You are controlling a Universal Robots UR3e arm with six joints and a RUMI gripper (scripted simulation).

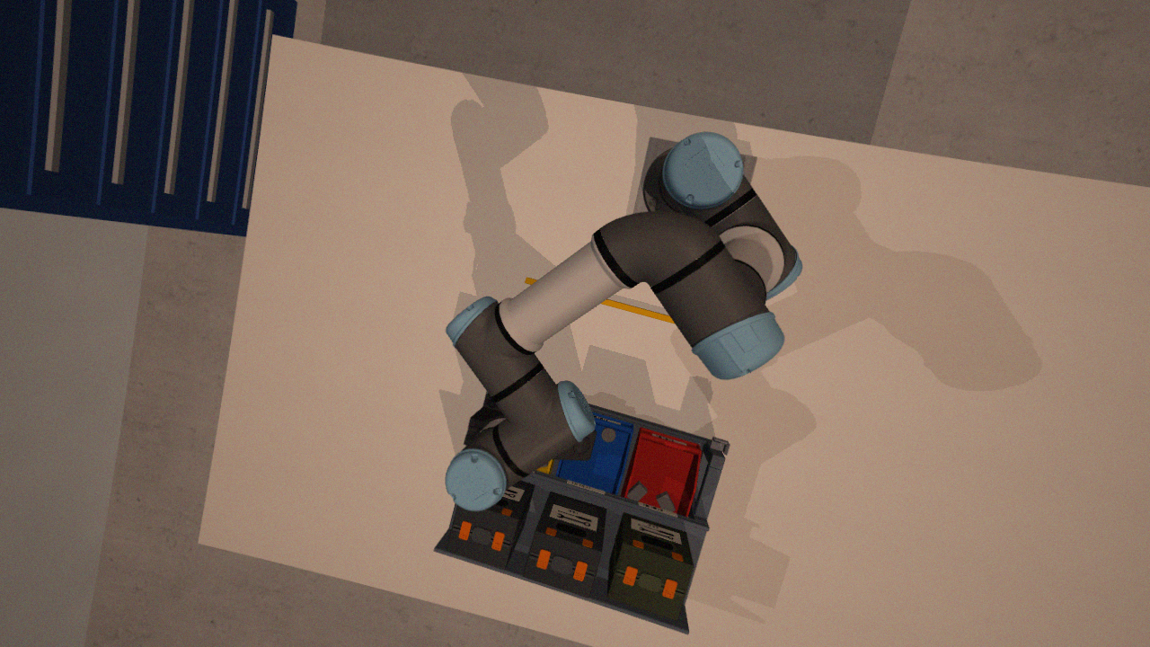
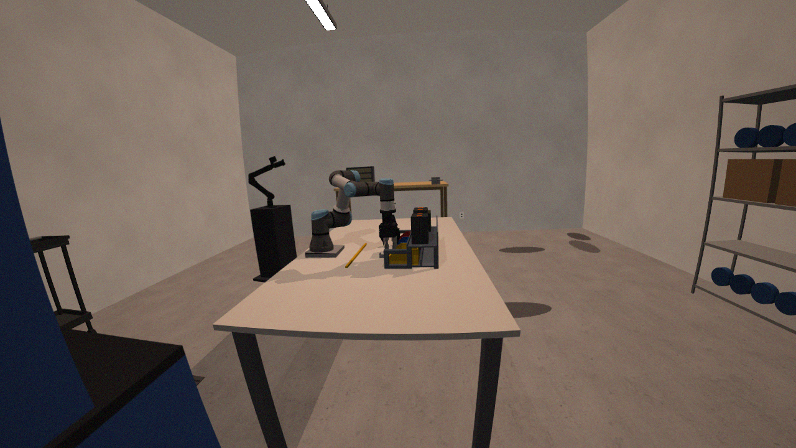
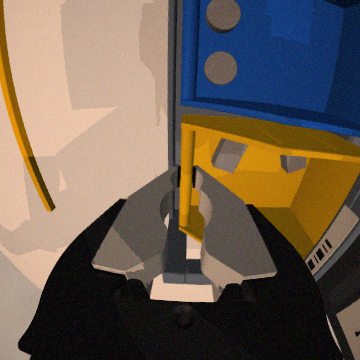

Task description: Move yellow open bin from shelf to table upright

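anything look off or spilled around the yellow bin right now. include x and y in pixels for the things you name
Nothing stands out. The yellow bin point(image 2: 398, 258) point(image 3: 272, 182) sits in the shelf point(image 2: 410, 257) point(image 3: 172, 90) beside the blue bin point(image 1: 597, 458) point(image 3: 280, 55), grey parts point(image 3: 230, 154) inside it, with no visible spill or damage. The fingers pinch its rim, which looks like an ordinary grip.

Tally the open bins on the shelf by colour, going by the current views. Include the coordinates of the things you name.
Yellow bin point(image 1: 544, 468) point(image 2: 398, 257) point(image 3: 240, 187): 1
Blue bin point(image 1: 598, 462) point(image 3: 280, 70): 1
Red bin point(image 1: 666, 466): 1
Total: 3 open bins
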